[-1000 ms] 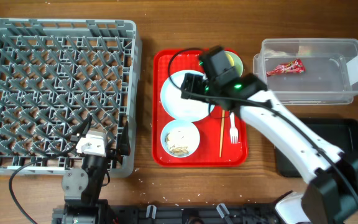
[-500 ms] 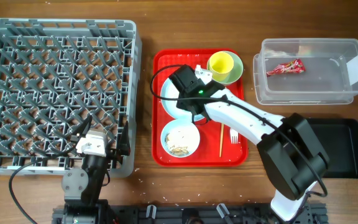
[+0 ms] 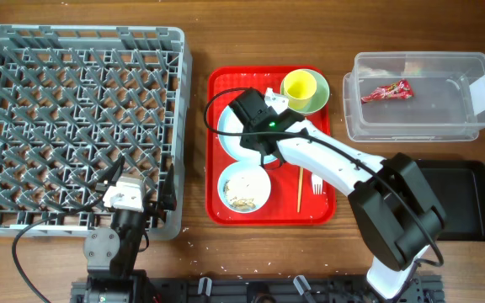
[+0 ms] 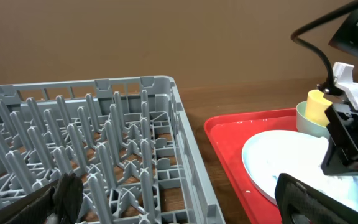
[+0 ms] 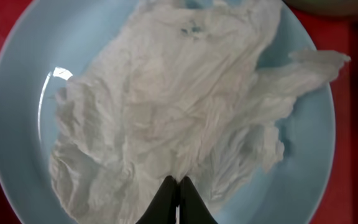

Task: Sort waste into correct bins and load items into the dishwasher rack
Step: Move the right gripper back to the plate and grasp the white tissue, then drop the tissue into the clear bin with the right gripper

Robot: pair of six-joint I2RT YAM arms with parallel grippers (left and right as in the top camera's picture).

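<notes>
A crumpled white paper napkin [image 5: 166, 106] lies spread over the pale blue plate [image 5: 306, 162]. My right gripper [image 5: 177, 182] is down on it, its black fingertips pressed together with a fold of the napkin pinched between them. From overhead, the right arm covers most of the plate [image 3: 228, 133] on the red tray [image 3: 322, 210]. The red wrapper [image 3: 386, 92] lies in the clear tub [image 3: 419, 126]. My left gripper [image 4: 179, 205] hangs open over the near right corner of the grey rack [image 4: 104, 143], holding nothing.
On the red tray also sit a pale blue bowl with rice scraps [image 3: 244, 187], a yellow cup [image 3: 300, 85] inside a light green bowl [image 3: 318, 101], a chopstick [image 3: 301, 189] and a white fork [image 3: 316, 180]. The black tray [image 3: 470, 198] lies at the right.
The right arm moved straight down to the plate, and its jaws closed on the napkin. The left arm stayed still.
</notes>
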